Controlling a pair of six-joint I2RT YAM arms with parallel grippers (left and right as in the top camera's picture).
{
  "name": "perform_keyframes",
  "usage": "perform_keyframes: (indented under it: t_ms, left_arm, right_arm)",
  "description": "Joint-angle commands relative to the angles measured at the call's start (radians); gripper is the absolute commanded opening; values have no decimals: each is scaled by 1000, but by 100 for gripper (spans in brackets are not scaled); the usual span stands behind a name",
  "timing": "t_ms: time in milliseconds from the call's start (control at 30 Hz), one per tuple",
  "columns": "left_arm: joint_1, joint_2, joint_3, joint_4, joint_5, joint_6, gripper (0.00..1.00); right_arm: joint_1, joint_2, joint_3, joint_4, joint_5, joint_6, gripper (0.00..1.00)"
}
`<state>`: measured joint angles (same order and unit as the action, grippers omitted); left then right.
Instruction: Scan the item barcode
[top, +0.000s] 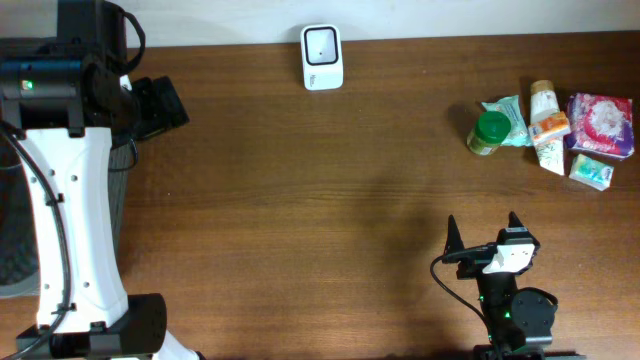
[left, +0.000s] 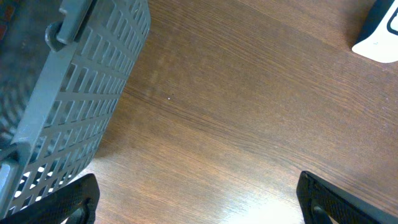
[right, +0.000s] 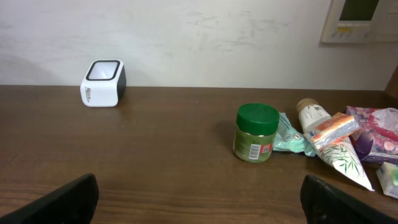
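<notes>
At the far left a grey slatted basket (left: 74, 106) stands on the counter (top: 300, 200), likely placed there to take items once they are scanned. Just beside it hovers the left gripper (left: 199, 202), its jaws spread wide and holding nothing. Further right, at the back edge, sits the white scanner (top: 322, 57) with its dark window turned up and toward the arms, so a code can be shown to it from above or in front. The right gripper (top: 483, 232) waits low near the front edge, released and empty, aimed toward the items. The nearest item is a green-lidded jar (right: 255, 133), well apart from the scanner. It stands upright with its long axis vertical and lid on top, label facing the right gripper. Behind and beside the jar, tubes and packets (top: 560, 130) lie heaped.
</notes>
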<state>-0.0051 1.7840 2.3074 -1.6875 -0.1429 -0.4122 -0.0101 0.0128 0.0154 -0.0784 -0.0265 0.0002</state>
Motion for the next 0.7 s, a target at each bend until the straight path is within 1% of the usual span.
perform_keyframes:
  t_ms: [0, 367, 467, 533, 600, 633, 667]
  left_arm:
    - [2, -15, 3, -1, -4, -6, 99]
    - [2, -17, 3, -1, -4, -6, 99]
    - [-3, -79, -22, -1, -1, -5, 99]
    - [-24, -169, -138, 10, -4, 40, 99]
    - [-60, -287, -316, 127, 6, 51, 99]
    - [-82, -373, -448, 254, 52, 127, 99]
    - [-97, -467, -594, 396, 130, 209, 99]
  right_arm:
    - [10, -9, -10, 0, 5, 8, 99]
    - [10, -9, -10, 0, 5, 7, 99]
    - [10, -9, -10, 0, 5, 7, 99]
    - [10, -9, -10, 0, 5, 8, 99]
    - [10, -9, -10, 0, 5, 7, 99]
    - [10, -9, -10, 0, 5, 8, 99]
    - [10, -9, -10, 0, 5, 8, 99]
